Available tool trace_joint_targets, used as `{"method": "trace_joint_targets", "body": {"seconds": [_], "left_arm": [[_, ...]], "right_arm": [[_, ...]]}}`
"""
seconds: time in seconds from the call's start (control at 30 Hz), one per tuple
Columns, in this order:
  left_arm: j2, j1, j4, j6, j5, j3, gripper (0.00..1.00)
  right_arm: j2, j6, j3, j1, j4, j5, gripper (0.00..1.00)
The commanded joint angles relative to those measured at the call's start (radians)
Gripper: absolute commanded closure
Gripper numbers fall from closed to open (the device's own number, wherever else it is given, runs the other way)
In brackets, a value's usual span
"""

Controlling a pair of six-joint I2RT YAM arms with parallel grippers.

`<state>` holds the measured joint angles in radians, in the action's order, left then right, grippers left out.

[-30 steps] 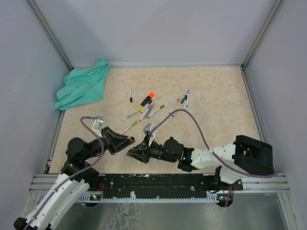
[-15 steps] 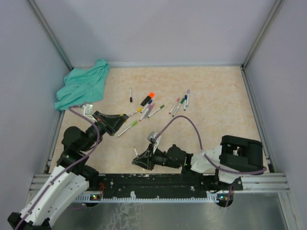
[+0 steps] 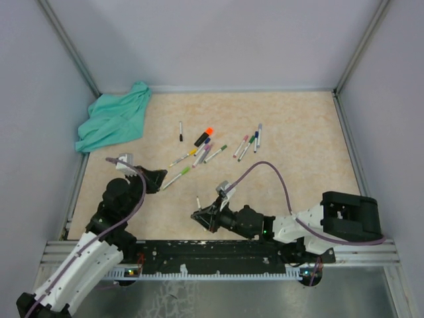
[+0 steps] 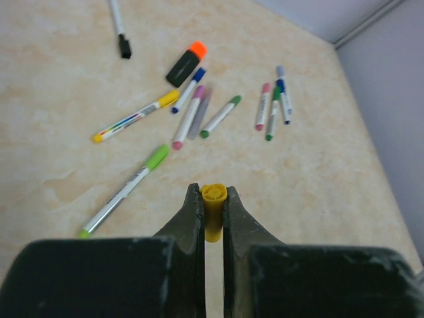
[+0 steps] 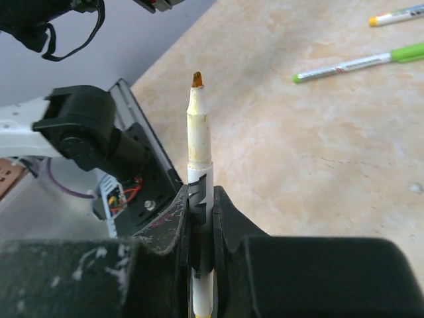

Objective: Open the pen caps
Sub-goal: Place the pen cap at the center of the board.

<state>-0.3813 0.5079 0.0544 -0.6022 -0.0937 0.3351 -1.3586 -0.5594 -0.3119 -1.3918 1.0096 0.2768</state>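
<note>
My left gripper [image 4: 213, 193] is shut on a small yellow pen cap [image 4: 214, 207], held well above the table; from above this gripper [image 3: 156, 179] is at the left. The right gripper [image 5: 201, 192] is shut on a white pen barrel [image 5: 199, 142] with its orange-tinted tip bare, near the front edge, where the top view shows that gripper [image 3: 201, 214] and the barrel [image 3: 197, 202]. Capped pens lie beyond: a light-green-capped one [image 4: 122, 192], a yellow-capped one [image 4: 136, 118], a black-capped one [image 4: 120, 33], an orange-capped highlighter [image 4: 185, 63], and pink, blue and green ones [image 4: 273, 106].
A teal cloth [image 3: 112, 119] is bunched in the back left corner. Grey walls with metal posts close the table on three sides. The arm bases and a black rail [image 3: 218, 252] run along the near edge. The right arm's cable [image 3: 265, 165] loops over the table.
The two grippers, close together a second ago, have drawn apart. The left one swung back left with the yellow cap; the right one shifted slightly to the right with the bare barrel.
</note>
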Motion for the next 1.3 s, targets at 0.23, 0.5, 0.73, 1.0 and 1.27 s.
{"method": "trace_joint_targets", "body": {"seconds": [0.23, 0.5, 0.73, 1.0, 1.27], "left_arm": [[-0.352, -0.103, -0.058, -0.072, -0.096, -0.027, 1.00], [-0.553, -0.326, -0.106, -0.215, -0.028, -0.017, 1.00], [-0.714, -0.339, -0.030, -0.274, -0.128, 0.050, 1.00], [-0.730, -0.340, -0.012, -0.308, -0.243, 0.049, 0.90], [-0.770, -0.339, 0.030, -0.345, -0.283, 0.059, 0.73]], "right_arm": [[0.074, -0.050, 0.043, -0.019, -0.103, 0.264, 1.00], [0.070, -0.057, 0.035, -0.019, -0.127, 0.264, 1.00], [0.066, -0.058, 0.037, -0.019, -0.126, 0.264, 1.00], [0.053, -0.054, 0.029, -0.019, -0.132, 0.260, 1.00], [0.052, -0.056, 0.027, -0.019, -0.133, 0.258, 1.00]]}}
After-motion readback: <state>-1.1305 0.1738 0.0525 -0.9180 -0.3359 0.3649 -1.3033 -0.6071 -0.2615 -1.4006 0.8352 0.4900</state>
